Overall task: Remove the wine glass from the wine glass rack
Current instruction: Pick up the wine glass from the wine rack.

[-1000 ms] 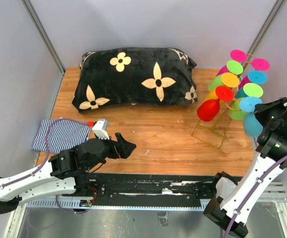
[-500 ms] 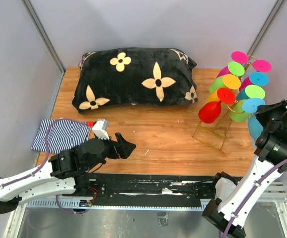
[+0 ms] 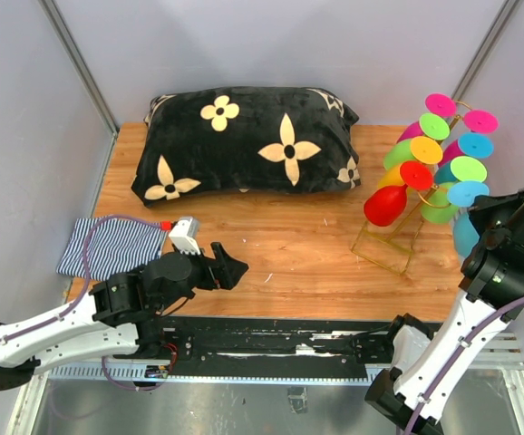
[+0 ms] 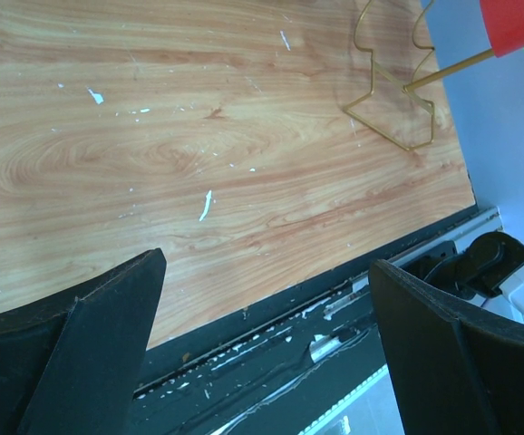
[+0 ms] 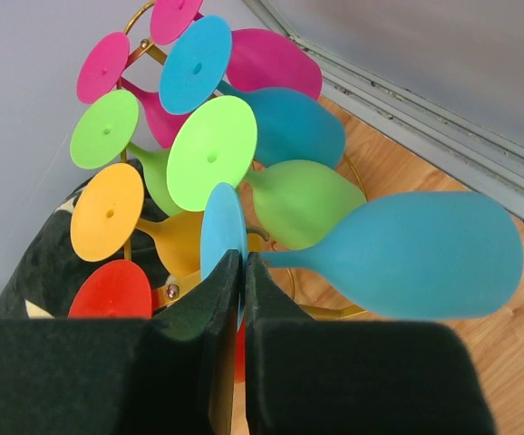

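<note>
Bright, even, diffuse light; soft faint shadows; mostly sharp pictures.

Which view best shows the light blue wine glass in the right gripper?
Right wrist: the light blue wine glass fills it, foot pinched by the right gripper. Top external: partly hidden. Left wrist: absent.

Matt plastic glasses (image 5: 425, 254), gold wire rack (image 4: 443, 73)

Blue wine glass (image 5: 416, 254) foot half hidden by fingers (image 5: 108, 372), rack (image 4: 376, 128) cropped — right wrist view
</note>
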